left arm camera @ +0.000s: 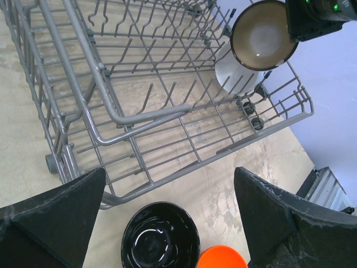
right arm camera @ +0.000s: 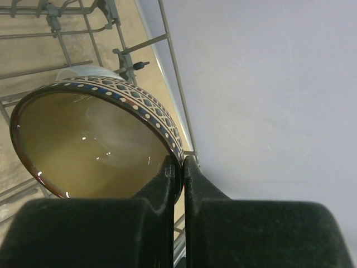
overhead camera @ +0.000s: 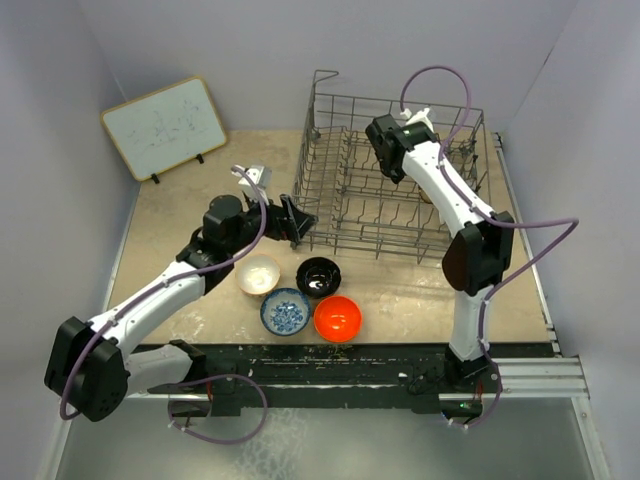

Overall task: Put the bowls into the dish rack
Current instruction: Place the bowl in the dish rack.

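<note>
Right gripper (right arm camera: 177, 167) pinches round brown-rimmed bowl (right arm camera: 95, 145) by rim alone at 3 o'clock in grey wire dish rack (overhead camera: 350, 200), could slip onto white bowl (left arm camera: 237, 78); left gripper (left arm camera: 167, 192) spread.

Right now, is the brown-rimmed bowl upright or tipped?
Tipped: the bowl shows its opening sideways in the left wrist view, and the right gripper pinches its rim between its jaws.

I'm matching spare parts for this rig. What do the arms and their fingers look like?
Left arm and right arm: white links, black joints, looping purple cables. Fingers are broad, matte-black wedges.
</note>
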Controlling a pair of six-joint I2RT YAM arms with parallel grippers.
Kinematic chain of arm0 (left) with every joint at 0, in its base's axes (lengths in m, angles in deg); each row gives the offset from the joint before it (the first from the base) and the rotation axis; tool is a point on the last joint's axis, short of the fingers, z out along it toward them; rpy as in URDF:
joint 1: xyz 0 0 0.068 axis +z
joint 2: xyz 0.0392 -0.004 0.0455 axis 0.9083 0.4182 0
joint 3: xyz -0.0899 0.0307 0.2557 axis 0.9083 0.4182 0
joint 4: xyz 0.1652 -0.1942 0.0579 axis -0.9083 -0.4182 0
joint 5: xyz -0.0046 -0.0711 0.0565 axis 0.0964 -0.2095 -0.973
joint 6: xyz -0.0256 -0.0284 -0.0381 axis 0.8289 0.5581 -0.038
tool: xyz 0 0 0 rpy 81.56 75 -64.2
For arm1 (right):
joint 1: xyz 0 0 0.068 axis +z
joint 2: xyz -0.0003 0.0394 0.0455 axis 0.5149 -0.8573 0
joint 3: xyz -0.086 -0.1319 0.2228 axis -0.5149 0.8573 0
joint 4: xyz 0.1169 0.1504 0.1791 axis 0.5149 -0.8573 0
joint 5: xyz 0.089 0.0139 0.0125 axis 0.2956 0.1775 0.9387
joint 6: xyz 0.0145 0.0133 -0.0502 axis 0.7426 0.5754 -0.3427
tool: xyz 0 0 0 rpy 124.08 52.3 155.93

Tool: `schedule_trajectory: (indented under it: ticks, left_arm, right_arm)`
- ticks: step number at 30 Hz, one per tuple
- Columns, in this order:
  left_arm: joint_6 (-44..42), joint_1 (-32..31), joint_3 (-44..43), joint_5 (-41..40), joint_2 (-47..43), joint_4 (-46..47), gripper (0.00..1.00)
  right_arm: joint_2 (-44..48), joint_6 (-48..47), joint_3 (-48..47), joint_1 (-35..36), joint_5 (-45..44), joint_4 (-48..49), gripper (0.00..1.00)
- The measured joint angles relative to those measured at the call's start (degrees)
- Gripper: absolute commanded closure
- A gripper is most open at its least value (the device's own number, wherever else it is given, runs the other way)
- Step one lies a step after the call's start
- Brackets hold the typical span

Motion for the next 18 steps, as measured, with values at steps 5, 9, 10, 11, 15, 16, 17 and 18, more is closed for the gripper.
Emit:
schedule_trajectory:
  ticks: [5, 9, 10, 11, 15, 16, 17, 18]
  left_arm:
    - [0.0, 0.0, 2.3, 2.8, 3.1, 4.7, 0.01]
    - [0.0, 0.0, 3.1, 5.0, 4.6, 6.3, 0.01]
    - [0.0, 0.0, 3.3, 5.5, 4.6, 6.8, 0.01]
    - [0.1, -0.1, 3.3, 5.9, 4.6, 7.2, 0.01]
    - [0.2, -0.2, 3.3, 7.5, 5.0, 9.2, 0.01]
    - [0.2, -0.2, 3.3, 7.9, 5.2, 9.6, 0.01]
    - [0.2, -0.2, 3.3, 8.4, 5.6, 10.1, 0.01]
    - [0.2, -0.2, 3.3, 8.9, 5.9, 10.3, 0.01]
  right_arm:
    - [-1.0, -0.9, 0.0, 0.0, -2.0, -0.1, 1.0]
    - [-2.2, -1.2, 0.9, 0.0, -3.3, 0.0, 1.0]
    - [-2.5, -1.2, 1.3, 0.1, -3.7, 0.0, 1.0]
    - [-2.8, -1.2, 1.8, 0.2, -3.7, 0.1, 1.0]
    - [-5.2, -1.2, 2.7, 1.2, -5.6, 0.2, 1.0]
    - [-5.7, -1.2, 2.7, 1.4, -6.5, 0.5, 1.0]
    - [-6.0, -1.2, 2.7, 1.5, -6.9, 0.6, 1.0]
    - [-6.3, -1.2, 2.7, 1.6, -7.3, 0.8, 1.0]
